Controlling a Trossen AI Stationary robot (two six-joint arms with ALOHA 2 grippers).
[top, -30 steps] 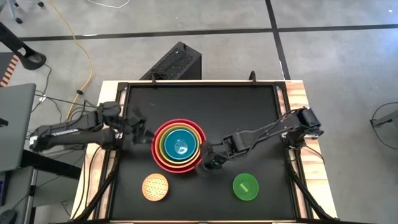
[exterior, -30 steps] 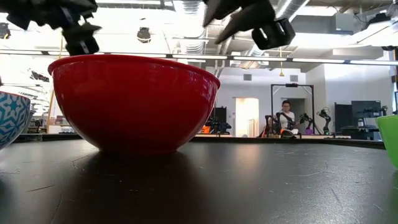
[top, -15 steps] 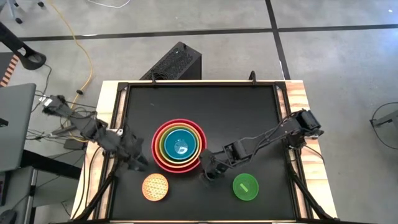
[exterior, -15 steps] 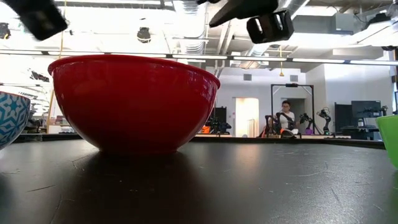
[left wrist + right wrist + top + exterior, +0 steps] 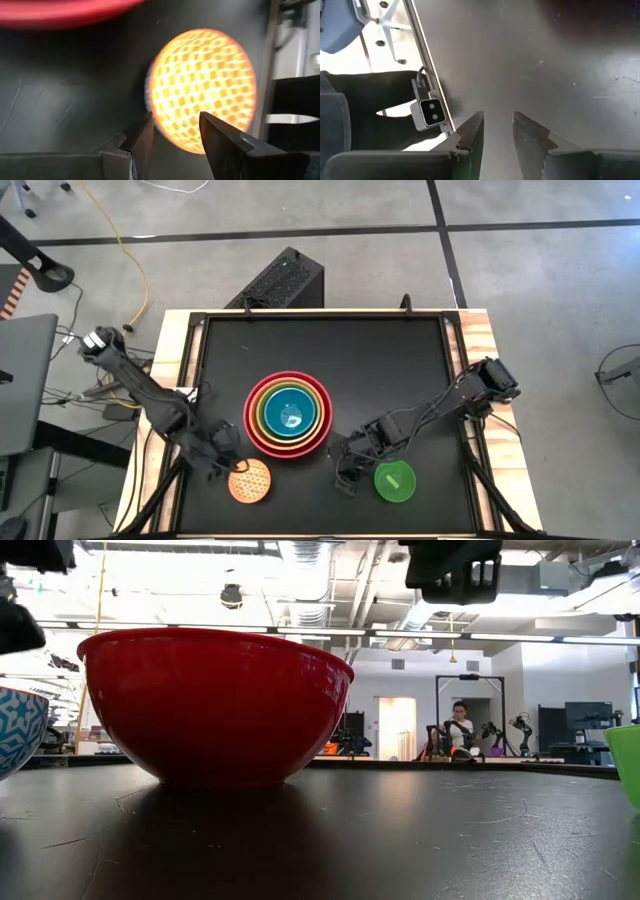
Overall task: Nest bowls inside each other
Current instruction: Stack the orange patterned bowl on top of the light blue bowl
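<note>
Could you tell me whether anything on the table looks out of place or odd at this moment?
Nothing looks spilled or damaged. Four bowls sit neatly nested, the red bowl outermost. Two remain loose near the table's front edge: the small patterned yellow bowl, with the left gripper beside it, and the small green bowl, near the right gripper.

Black table (image 5: pixel 400 360) bears nested bowls (image 5: pixel 288 413) (two smaller apart).

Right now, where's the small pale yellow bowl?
High view: the small pale yellow bowl sits near the table's front edge, left of centre, just in front of the nested stack, with the left end effector beside it.
</note>
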